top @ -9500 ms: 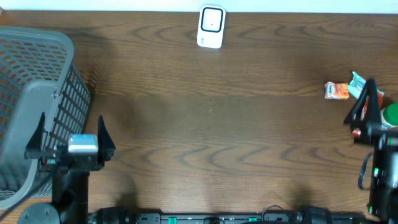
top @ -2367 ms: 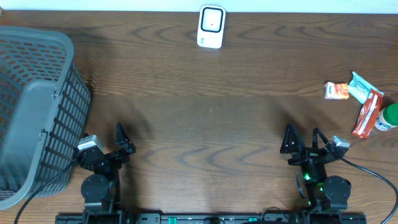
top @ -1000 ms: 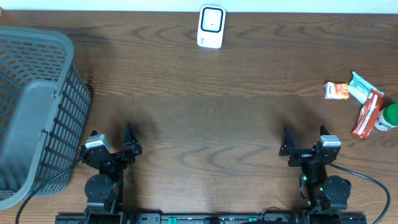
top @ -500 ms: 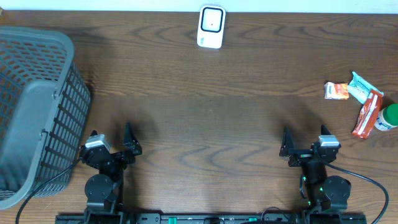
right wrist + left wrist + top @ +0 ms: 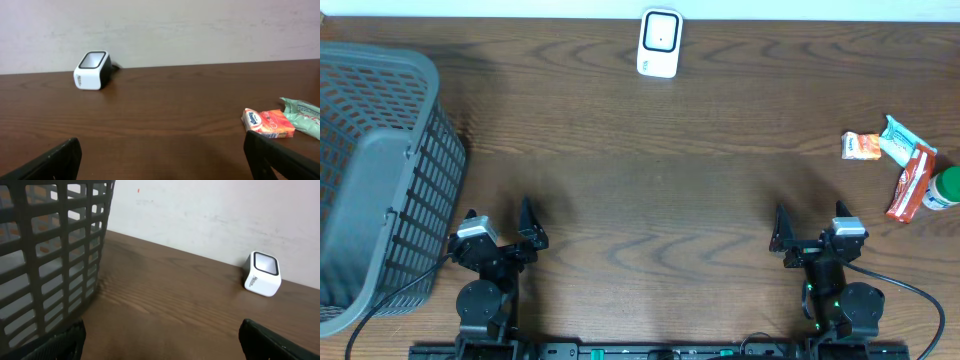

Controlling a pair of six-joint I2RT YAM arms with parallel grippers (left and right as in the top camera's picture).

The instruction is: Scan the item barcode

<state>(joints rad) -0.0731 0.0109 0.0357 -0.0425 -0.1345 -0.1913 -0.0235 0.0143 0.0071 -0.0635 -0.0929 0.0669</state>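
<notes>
— What takes up the most room?

— The dark wooden table [image 5: 660, 180], which fills the overhead view. After it comes the grey mesh basket [image 5: 370, 170], standing at the left edge of the frame.

— And the arms?

— Both sit low along the bottom edge. The left gripper [image 5: 498, 212] is at lower left, just beside the basket. Its jaws are spread wide and released, with bare wood between them. The right gripper [image 5: 808, 218] is at lower right, also spread wide and released.

— Where is the scanner?

— The white scanner [image 5: 660, 43] stands at the top centre, against the wall, well apart from both grippers. Each wrist view shows it far off, beyond that gripper's dark fingers.

— And the goods to be scanned?

— They are clustered at the right edge, above the right gripper. A red packet [image 5: 911, 182] lies at a slant, touching a green-capped bottle [image 5: 944, 188] on its right. Above it lies a mint wrapper [image 5: 898, 140], and an orange packet [image 5: 861, 146] sits against the wrapper's left end.
</notes>
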